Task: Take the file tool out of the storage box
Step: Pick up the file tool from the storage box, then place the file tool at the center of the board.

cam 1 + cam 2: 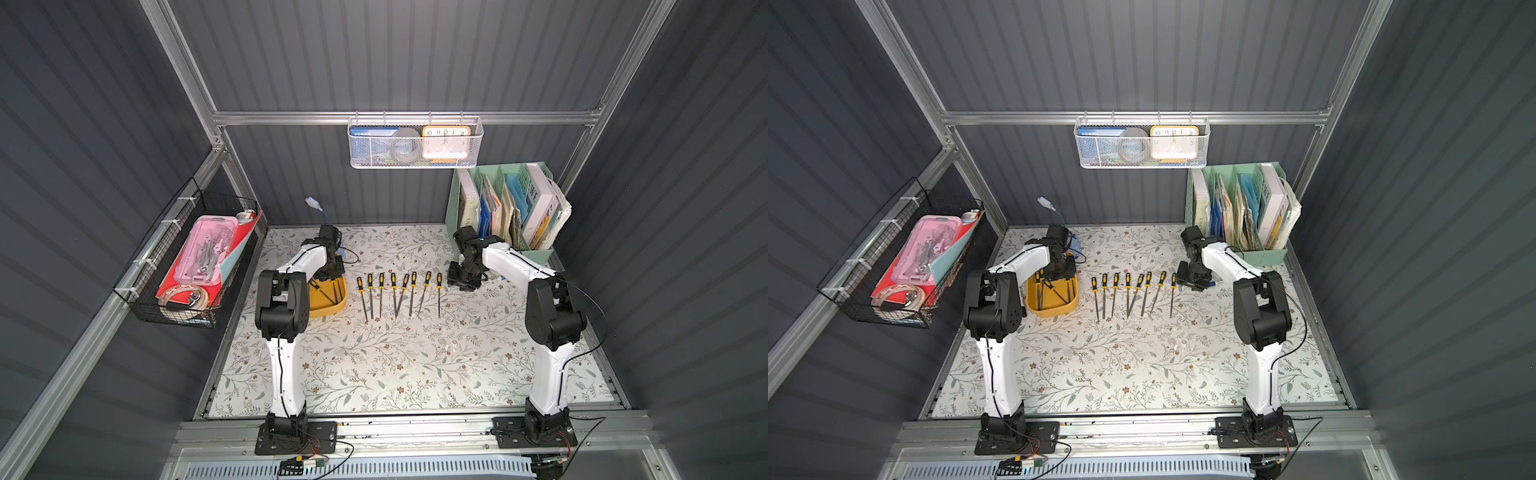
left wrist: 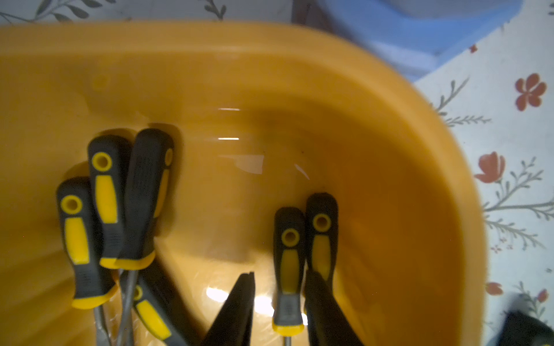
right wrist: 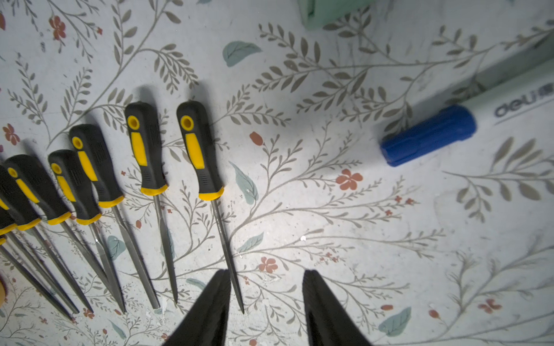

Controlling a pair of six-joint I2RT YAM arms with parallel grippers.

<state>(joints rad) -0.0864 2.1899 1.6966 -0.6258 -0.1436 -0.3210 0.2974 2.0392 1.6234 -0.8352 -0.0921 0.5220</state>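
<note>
The mustard-yellow storage box (image 1: 332,306) (image 1: 1054,311) (image 2: 389,99) sits on the left of the floral table. Several file tools with black-and-yellow handles lie inside it. My left gripper (image 1: 331,272) (image 1: 1061,272) (image 2: 281,274) reaches down into the box, open. One file handle (image 2: 288,263) lies between its jaws, with a gap showing on one side. A second handle (image 2: 322,227) lies against the other finger. More files (image 2: 108,194) are bunched at the box's other side. My right gripper (image 1: 463,283) (image 1: 1192,283) (image 3: 267,272) hangs open over bare table, holding nothing.
A row of several files (image 1: 399,293) (image 1: 1133,293) (image 3: 144,149) lies mid-table between the box and my right gripper. A blue-capped white marker (image 3: 428,134) lies nearby. A mint-green file organiser (image 1: 507,208) stands back right, a black wire basket (image 1: 187,266) hangs left, a white mesh basket (image 1: 415,143) hangs behind.
</note>
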